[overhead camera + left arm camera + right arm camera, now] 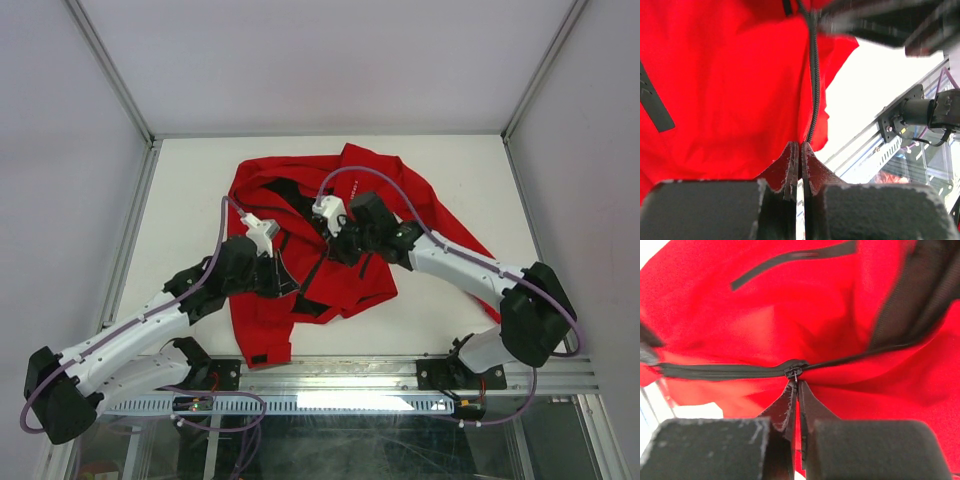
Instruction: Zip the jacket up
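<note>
The red jacket [350, 190] lies crumpled on the white table, black lining showing near its middle. My left gripper [290, 283] is shut on the jacket's lower front edge; in the left wrist view its tips [800, 146] pinch the bottom end of the dark zipper [814, 75]. My right gripper [335, 245] is shut on the zipper pull; in the right wrist view its tips [796, 384] hold the pull just below the slider [794, 372]. The zipper is closed to the left of the slider and open to its right.
The white table [200, 200] sits inside a booth with grey walls. A metal rail [420, 375] with the arm bases runs along the near edge. A jacket sleeve [262, 330] reaches toward that edge; another sleeve [460, 240] runs right under my right arm.
</note>
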